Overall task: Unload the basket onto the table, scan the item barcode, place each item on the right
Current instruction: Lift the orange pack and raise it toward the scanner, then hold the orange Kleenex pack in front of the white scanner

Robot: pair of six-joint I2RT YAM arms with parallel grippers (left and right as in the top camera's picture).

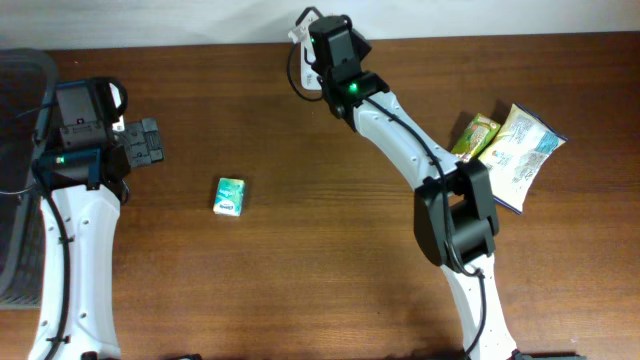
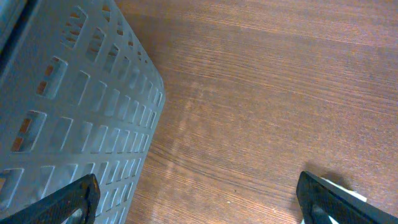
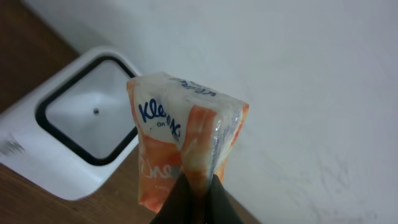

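Observation:
An orange Kleenex tissue pack is pinched by its lower edge in my right gripper, which is shut on it. The pack stands upright just right of the white barcode scanner, whose black-rimmed window faces up. From overhead, the right wrist hangs at the table's far edge and covers the pack; only a bit of the scanner shows beside it. My left gripper is open and holds nothing, with its fingertips wide apart over bare wood.
A green and white tissue pack lies left of centre. Two snack packets lie at the right. A grey slotted basket stands at the left edge, close to the left gripper.

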